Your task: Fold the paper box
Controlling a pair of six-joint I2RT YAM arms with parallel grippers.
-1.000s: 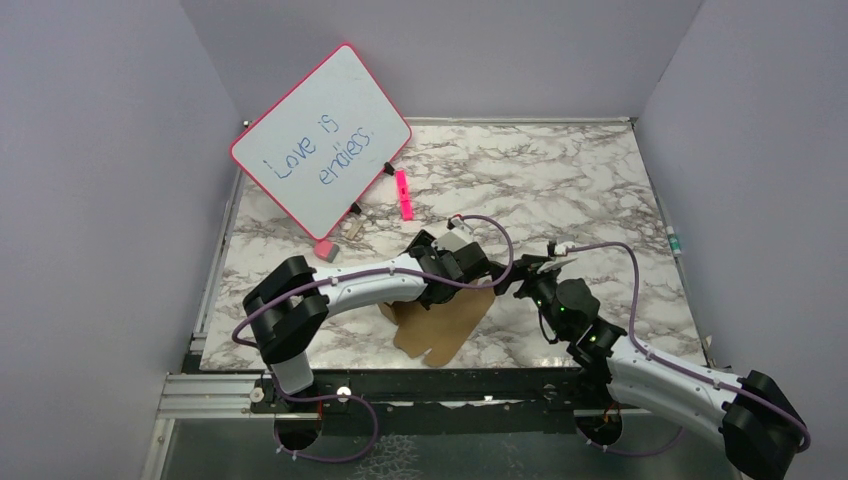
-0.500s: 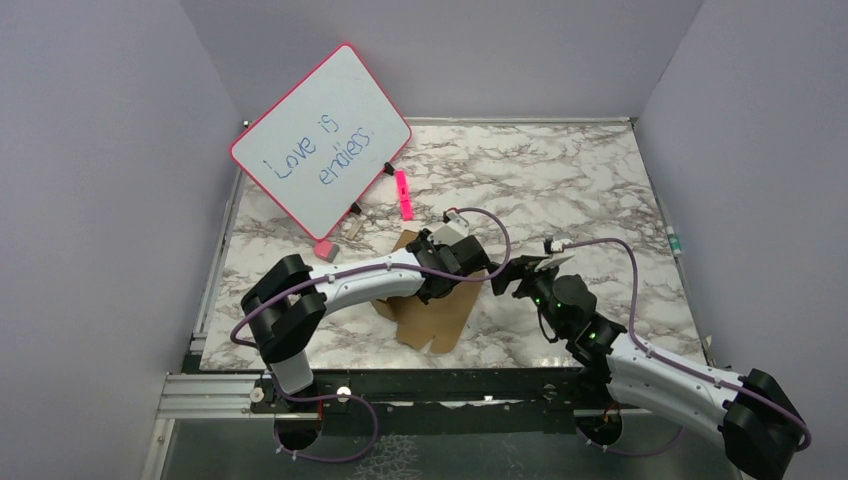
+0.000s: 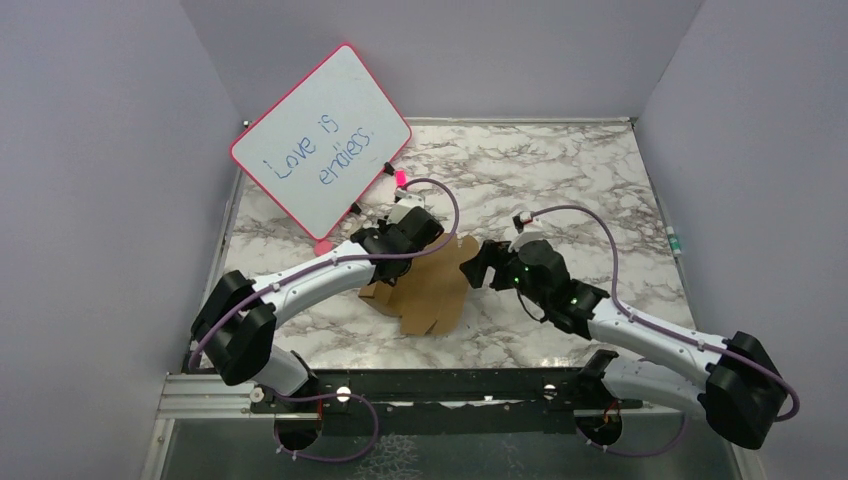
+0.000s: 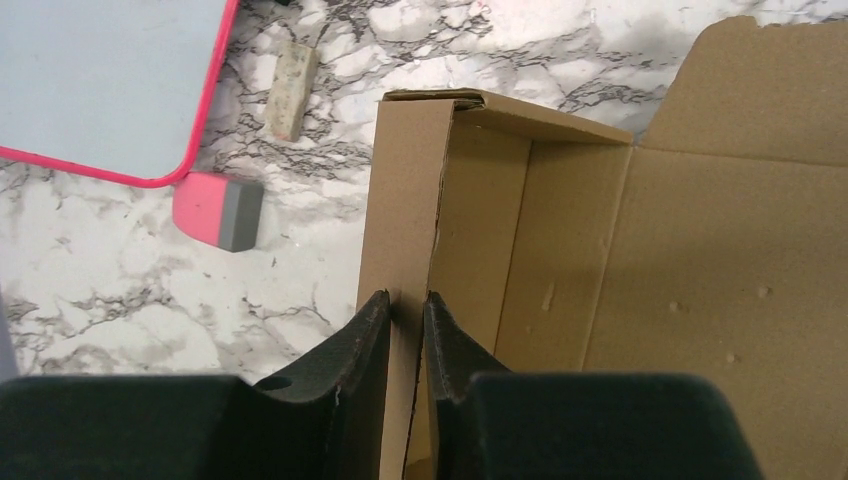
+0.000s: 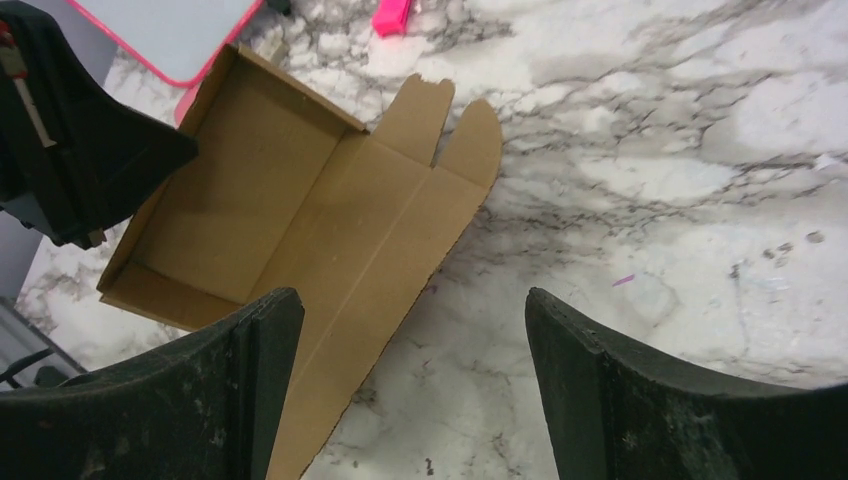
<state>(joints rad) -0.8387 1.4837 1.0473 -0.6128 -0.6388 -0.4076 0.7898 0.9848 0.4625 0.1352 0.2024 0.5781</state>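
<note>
The paper box [image 3: 432,292] is brown cardboard, partly formed, lying at the table's near middle. Its left part makes a shallow tray with raised walls, and its lid panel [image 5: 390,230] lies flat with two tabs pointing toward the back. My left gripper [image 4: 407,305] is shut on the tray's left side wall [image 4: 405,190], one finger outside and one inside; the top view shows this left gripper [image 3: 385,265] at the box's left end. My right gripper [image 5: 410,300] hangs open above the lid's right edge, touching nothing; the top view places it [image 3: 478,268] just right of the tabs.
A pink-framed whiteboard [image 3: 320,140] leans at the back left. A pink eraser [image 4: 218,210] and a small beige block [image 4: 293,75] lie just left of the box. A pink marker [image 3: 402,180] lies behind the left wrist. Grey walls enclose the marble table [image 3: 560,180].
My left gripper has closed on the box's side wall and pulled the box up-left, toward the whiteboard. My right arm has followed to the left, its jaws staying wide.
</note>
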